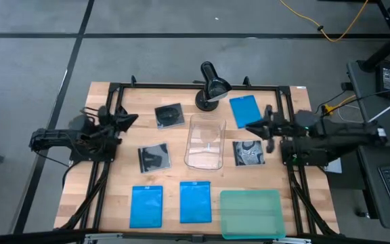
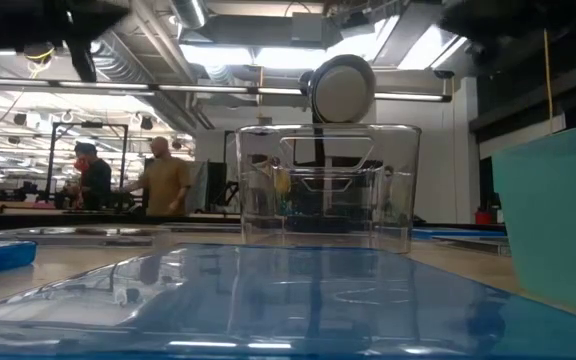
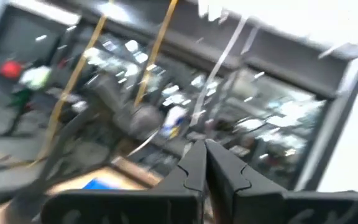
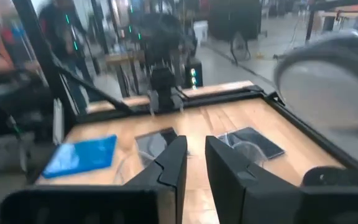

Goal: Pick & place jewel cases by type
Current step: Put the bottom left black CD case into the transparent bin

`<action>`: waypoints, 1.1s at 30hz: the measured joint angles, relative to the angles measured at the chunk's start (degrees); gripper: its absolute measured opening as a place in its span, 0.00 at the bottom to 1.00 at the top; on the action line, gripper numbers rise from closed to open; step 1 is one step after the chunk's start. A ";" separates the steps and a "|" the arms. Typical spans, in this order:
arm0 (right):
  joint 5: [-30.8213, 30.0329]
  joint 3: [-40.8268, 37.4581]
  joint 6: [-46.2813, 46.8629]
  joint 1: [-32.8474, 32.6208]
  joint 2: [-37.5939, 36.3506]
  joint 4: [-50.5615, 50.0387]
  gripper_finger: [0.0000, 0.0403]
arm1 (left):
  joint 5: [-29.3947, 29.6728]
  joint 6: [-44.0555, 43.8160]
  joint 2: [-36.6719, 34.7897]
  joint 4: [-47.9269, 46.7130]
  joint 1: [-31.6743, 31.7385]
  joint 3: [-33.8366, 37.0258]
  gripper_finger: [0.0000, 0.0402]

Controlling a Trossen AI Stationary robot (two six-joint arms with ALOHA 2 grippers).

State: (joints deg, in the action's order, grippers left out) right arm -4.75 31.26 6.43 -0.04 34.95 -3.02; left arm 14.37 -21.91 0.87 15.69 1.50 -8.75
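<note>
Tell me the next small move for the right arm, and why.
Probably lower the right gripper onto the blue jewel case just beside it. That gripper holds nothing, all six cases lie loose on the table, and this blue one sits apart from the two blue cases at the near edge. The left gripper waits at the table's left side, fingers together.

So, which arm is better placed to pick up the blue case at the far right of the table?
The right arm. Its gripper hangs beside that blue case, fingers slightly apart. The left gripper is shut across the table, beyond the clear tub.
</note>
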 joint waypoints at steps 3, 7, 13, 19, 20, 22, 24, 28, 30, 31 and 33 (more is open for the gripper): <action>1.53 10.06 -4.23 0.89 12.90 0.10 0.16 | -2.33 -0.04 0.59 -3.38 0.00 -4.81 0.00; 8.12 25.11 -8.19 3.11 29.43 -0.06 0.16 | -4.62 -1.70 2.94 -12.44 0.00 -12.09 0.00; 17.13 47.35 -12.98 4.66 50.58 -10.73 0.16 | -9.60 -6.98 7.39 -31.90 0.00 -19.89 0.00; 17.89 59.60 -14.52 3.85 61.01 -23.29 0.16 | -15.98 -13.75 8.56 -44.75 0.00 -20.22 0.00; 17.78 60.46 -14.78 3.47 61.98 -23.94 0.16 | -16.41 -15.01 8.55 -47.32 0.00 -20.20 0.00; 17.66 61.43 -15.83 2.63 63.50 -24.39 0.16 | -16.77 -17.39 8.53 -52.39 0.00 -20.20 0.00; 17.55 61.71 -16.50 1.85 64.98 -24.79 0.16 | -16.94 -19.87 8.51 -57.12 0.00 -19.62 0.00; 18.98 61.69 -15.67 0.29 67.74 -27.47 0.16 | -20.01 -24.42 8.51 -60.53 0.00 -16.96 0.00; 19.78 61.69 -13.81 -0.35 68.03 -28.91 0.16 | -22.50 -24.98 8.53 -60.45 -0.02 -15.67 0.00; 19.85 61.69 -12.77 -0.67 68.03 -29.80 0.16 | -23.45 -25.01 8.63 -59.84 -0.02 -15.10 0.00; 19.83 61.69 -12.50 -1.25 68.12 -31.99 0.16 | -24.77 -24.54 9.09 -58.38 -0.07 -14.09 0.00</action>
State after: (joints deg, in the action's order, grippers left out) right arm 15.09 92.95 -6.07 -1.30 103.07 -35.00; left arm -10.40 -46.45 9.97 -42.70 1.43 -22.84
